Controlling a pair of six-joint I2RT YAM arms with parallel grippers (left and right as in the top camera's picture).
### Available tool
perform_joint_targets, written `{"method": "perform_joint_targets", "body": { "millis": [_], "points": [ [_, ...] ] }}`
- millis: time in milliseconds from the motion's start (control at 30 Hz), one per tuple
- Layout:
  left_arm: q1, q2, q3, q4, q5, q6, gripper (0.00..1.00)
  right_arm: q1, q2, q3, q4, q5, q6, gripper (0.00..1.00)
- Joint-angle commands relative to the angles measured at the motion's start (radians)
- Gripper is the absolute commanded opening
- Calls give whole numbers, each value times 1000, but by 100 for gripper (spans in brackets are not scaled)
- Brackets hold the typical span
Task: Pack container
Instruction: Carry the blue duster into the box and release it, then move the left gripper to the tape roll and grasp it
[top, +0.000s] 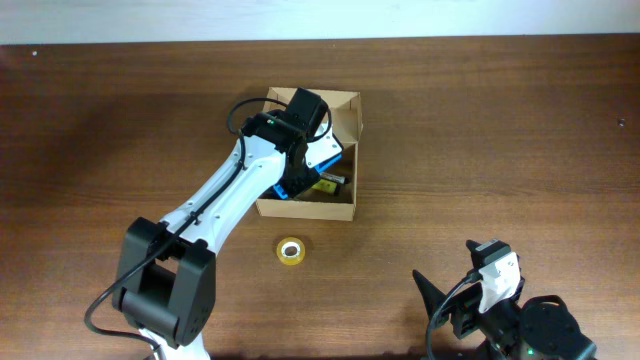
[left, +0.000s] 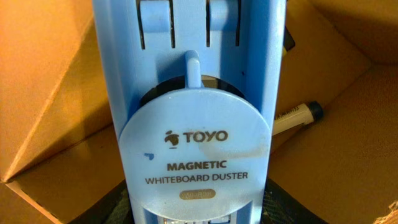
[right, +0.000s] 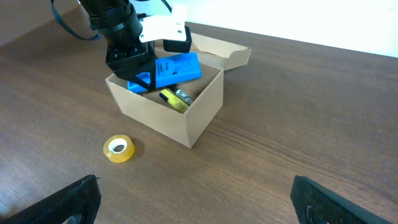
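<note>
The tan cardboard container (top: 345, 207) stands open at the table's middle, its flap lid folded back; it also shows in the right wrist view (right: 202, 115). My left gripper (top: 298, 182) reaches into it and is letting go of a blue whiteboard duster (left: 199, 143), tilted just inside the box (right: 177, 68). A marker (left: 297, 115) lies on the box floor beside the duster, and a yellow marker (right: 174, 99) shows in the right wrist view. My right gripper (right: 196, 202) is open and empty, raised over the table's front right (top: 440, 300).
A yellow tape roll (top: 291, 251) lies on the wooden table just in front of the box, seen also in the right wrist view (right: 118, 149). The box's cardboard walls (left: 43, 93) stand close around the duster.
</note>
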Motion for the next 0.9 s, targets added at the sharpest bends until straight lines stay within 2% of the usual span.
{"method": "perform_joint_targets", "body": {
  "millis": [0, 100, 233, 567, 667, 867],
  "points": [
    [-6, 3, 22, 0, 19, -68, 54, -6, -4, -3, 3, 13, 5, 99],
    [-6, -3, 22, -11, 23, -74, 56, -6, -4, -3, 3, 13, 5, 99],
    [-6, -13, 23, -22, 35, -74, 70, -6, -4, -3, 3, 13, 5, 99],
    [-5, -113, 25, -44, 44, -169, 75, -6, -4, -3, 3, 13, 5, 99],
    [-5, -180, 31, -89, 43, -291, 76, -6, -4, -3, 3, 13, 5, 99],
    [-5, -323, 31, -192, 44, -702, 77, -6, -4, -3, 3, 13, 5, 99]
  ]
}}
